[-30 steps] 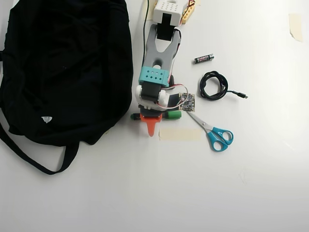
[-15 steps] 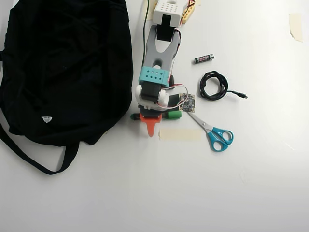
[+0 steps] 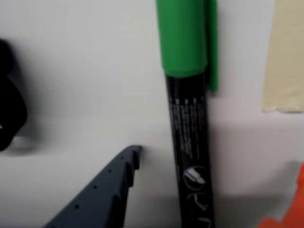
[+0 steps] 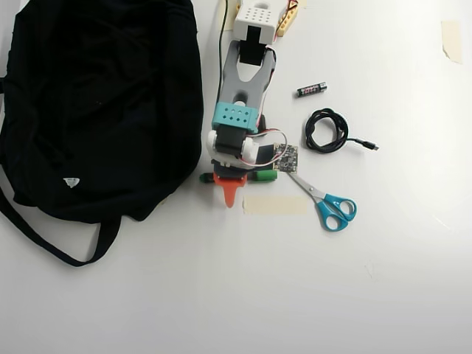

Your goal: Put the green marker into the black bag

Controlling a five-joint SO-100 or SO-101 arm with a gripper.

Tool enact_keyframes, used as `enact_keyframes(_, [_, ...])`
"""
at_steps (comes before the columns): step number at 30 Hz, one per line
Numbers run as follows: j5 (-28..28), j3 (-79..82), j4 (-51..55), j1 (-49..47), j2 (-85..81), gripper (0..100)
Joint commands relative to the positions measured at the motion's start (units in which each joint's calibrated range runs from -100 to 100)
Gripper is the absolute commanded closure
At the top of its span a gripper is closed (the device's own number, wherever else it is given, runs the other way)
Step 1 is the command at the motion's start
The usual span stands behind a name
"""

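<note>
The green marker [image 4: 264, 175] lies flat on the white table, green cap to the right and small green end [image 4: 204, 178] to the left in the overhead view. My gripper [image 4: 231, 184] hangs right over its middle and hides the barrel. In the wrist view the marker [image 3: 190, 142] runs top to bottom between the dark grey finger [image 3: 109, 190] at lower left and the orange finger [image 3: 292, 204] at lower right. The gripper [image 3: 218, 161] is open, with a gap on each side of the barrel. The black bag [image 4: 96, 103] lies to the left, its edge close to the arm.
Blue-handled scissors [image 4: 328, 203] and a strip of beige tape [image 4: 274, 204] lie just right of and below the gripper. A coiled black cable [image 4: 327, 130] and a small black battery [image 4: 311, 89] sit further right. The bag's strap [image 4: 51, 240] trails at lower left.
</note>
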Motion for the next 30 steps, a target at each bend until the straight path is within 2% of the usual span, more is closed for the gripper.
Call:
enact_keyframes(1, [-0.2,0.7,2.0,-0.6,1.1,58])
enact_keyframes(30, [-0.9,0.8,2.1,-0.6,4.4,58])
